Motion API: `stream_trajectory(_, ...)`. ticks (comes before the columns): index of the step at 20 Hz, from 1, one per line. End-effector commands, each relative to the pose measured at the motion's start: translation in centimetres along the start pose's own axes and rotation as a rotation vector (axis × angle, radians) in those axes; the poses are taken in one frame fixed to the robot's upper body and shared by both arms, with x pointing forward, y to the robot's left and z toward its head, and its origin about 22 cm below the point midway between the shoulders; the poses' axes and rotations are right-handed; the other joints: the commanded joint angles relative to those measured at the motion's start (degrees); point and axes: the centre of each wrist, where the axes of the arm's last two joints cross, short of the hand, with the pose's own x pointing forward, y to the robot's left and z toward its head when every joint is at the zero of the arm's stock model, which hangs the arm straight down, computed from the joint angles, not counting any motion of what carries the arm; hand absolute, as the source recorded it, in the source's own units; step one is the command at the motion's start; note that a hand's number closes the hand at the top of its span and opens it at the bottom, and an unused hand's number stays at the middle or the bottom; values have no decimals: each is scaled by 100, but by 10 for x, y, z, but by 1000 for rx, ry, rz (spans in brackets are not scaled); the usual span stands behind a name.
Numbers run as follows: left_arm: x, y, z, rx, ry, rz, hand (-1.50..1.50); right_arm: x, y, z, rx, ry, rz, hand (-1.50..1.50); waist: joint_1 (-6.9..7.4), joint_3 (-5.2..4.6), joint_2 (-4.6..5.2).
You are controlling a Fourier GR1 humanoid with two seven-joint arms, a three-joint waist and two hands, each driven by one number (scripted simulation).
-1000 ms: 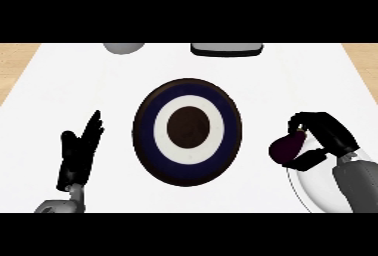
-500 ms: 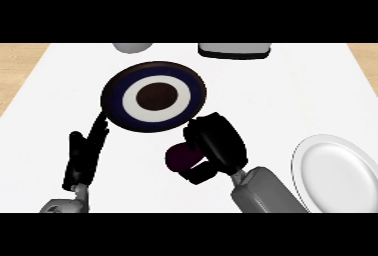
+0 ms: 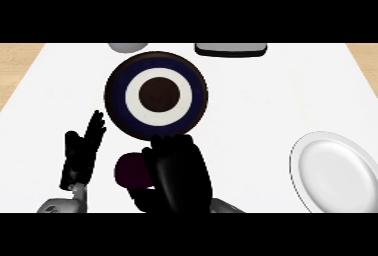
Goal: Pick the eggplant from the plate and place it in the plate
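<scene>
A dark purple eggplant (image 3: pixel 131 170) shows at the left side of my right hand (image 3: pixel 177 172), whose fingers are curled round it; most of the eggplant is hidden by the hand. The hand hangs just below the lower rim of the dark plate (image 3: pixel 156 93), which has blue and white rings and a brown centre. A plain white plate (image 3: pixel 334 170) lies at the right edge of the counter. My left hand (image 3: pixel 83 151) stays open at the lower left, fingers pointing up, beside the eggplant.
A grey bowl (image 3: pixel 127 47) and a dark rectangular tray (image 3: pixel 230 49) stand at the counter's far edge. Wooden floor shows past the counter's left and right sides.
My right hand has carried the eggplant further left toward the ringed plate's lower rim. The view has shifted, so the white plate shows more fully at the right. The left hand has kept still.
</scene>
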Motion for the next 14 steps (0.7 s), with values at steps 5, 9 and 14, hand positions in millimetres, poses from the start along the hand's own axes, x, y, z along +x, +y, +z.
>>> stream_trajectory(5,0,13,-13,-3,-9,5,0,18,10,-29,-40,146,37,150,-25,2,58)
stream_trajectory(9,-5,-9,11,-2,-1,17,0,-13,20,-51,15,173,54,150,-53,6,57)
stream_trajectory(14,-4,-1,-1,-3,2,-1,0,-44,42,-69,74,219,92,150,-54,5,74)
